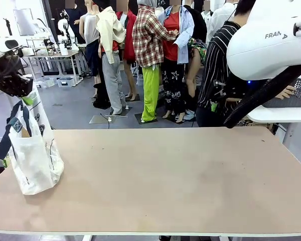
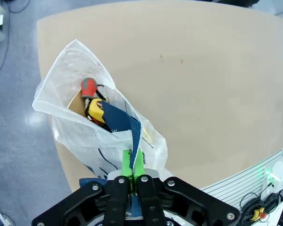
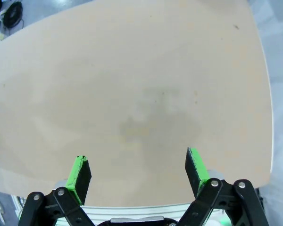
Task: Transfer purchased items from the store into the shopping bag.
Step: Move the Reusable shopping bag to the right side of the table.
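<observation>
front view: shopping bag [image 1: 34,163] stands at the table's [image 1: 170,186] left end, close to the left edge, its navy strap handle [image 1: 14,128] drawn up toward the left gripper [image 1: 20,93] above it. bag leans slightly, base on the tabletop.

left wrist view: left gripper [image 2: 132,165] has its jaws pinched together on the navy strap handle [image 2: 127,129], green pads either side of the strap. the shopping bag [image 2: 80,117] hangs open below. inside it: a red-handled tool [image 2: 88,88] and a yellow tape-like roll [image 2: 96,109], touching each other, on something tan at the bottom. the strap crosses over part of the roll and hides what lies beneath it. dark printed lines show on the bag's near wall, not readable.

right wrist view: right gripper [image 3: 137,172] has its jaws spread wide, nothing between the pads, over bare table [image 3: 132,84] near the edge.

surroundings, front view: right arm's white housing [image 1: 268,40] fills the upper right corner and covers part of a person in a striped top [image 1: 215,70] at the far side. a dark grey lattice basket [image 1: 291,95] rests on a white side table [image 1: 276,114] at far right, the person's hand [image 1: 286,92] at its rim.
</observation>
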`<state>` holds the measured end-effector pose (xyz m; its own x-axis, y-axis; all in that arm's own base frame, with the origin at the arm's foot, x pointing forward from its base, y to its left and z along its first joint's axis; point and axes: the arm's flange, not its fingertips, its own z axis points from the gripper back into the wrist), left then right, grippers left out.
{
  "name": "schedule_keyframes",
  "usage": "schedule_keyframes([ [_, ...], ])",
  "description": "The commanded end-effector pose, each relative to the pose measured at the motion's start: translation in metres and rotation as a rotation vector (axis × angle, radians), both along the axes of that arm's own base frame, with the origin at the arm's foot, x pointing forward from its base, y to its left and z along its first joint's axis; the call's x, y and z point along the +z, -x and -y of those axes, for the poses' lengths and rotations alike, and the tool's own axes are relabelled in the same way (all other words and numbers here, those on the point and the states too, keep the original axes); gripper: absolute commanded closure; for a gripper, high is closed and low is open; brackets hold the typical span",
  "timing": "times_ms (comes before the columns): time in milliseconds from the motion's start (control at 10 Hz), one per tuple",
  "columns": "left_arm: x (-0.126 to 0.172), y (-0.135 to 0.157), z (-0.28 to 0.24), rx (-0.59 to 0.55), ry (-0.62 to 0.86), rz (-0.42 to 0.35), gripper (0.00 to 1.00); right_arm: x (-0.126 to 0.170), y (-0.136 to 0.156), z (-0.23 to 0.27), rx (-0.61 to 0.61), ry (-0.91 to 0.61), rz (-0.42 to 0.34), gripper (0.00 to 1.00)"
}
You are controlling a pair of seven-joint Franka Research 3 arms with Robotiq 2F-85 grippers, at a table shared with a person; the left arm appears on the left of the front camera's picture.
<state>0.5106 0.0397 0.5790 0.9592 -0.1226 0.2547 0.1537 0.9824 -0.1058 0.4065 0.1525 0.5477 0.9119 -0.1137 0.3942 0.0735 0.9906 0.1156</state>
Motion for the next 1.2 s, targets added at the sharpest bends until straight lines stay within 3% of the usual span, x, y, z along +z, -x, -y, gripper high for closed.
schedule_keyframes([
  [0,-0.001,-0.012,-0.004,0.028,-0.029,-0.040,1.00,0.000,-0.003,0.000,0.017,-0.012,0.000,0.00],
  [100,-0.004,-0.013,-0.007,0.043,-0.039,-0.046,1.00,0.000,-0.003,0.000,0.017,-0.012,0.000,0.00],
  [400,0.002,-0.008,-0.005,0.072,-0.032,0.005,0.43,0.000,-0.003,0.000,0.017,-0.012,0.000,0.00],
  [600,0.017,0.002,0.000,0.106,-0.031,0.106,0.03,0.000,-0.003,0.000,0.017,-0.012,0.000,0.00],
  [800,0.035,0.014,0.007,0.143,0.010,0.169,0.00,0.000,-0.003,0.000,0.017,-0.012,0.000,0.00],
  [1000,0.042,0.023,0.050,0.104,0.075,0.246,0.00,0.000,-0.003,0.000,0.017,-0.012,0.000,0.00],
  [1100,0.039,0.026,0.084,0.068,0.121,0.250,0.00,0.000,-0.003,0.000,0.017,-0.012,0.000,0.00],
])
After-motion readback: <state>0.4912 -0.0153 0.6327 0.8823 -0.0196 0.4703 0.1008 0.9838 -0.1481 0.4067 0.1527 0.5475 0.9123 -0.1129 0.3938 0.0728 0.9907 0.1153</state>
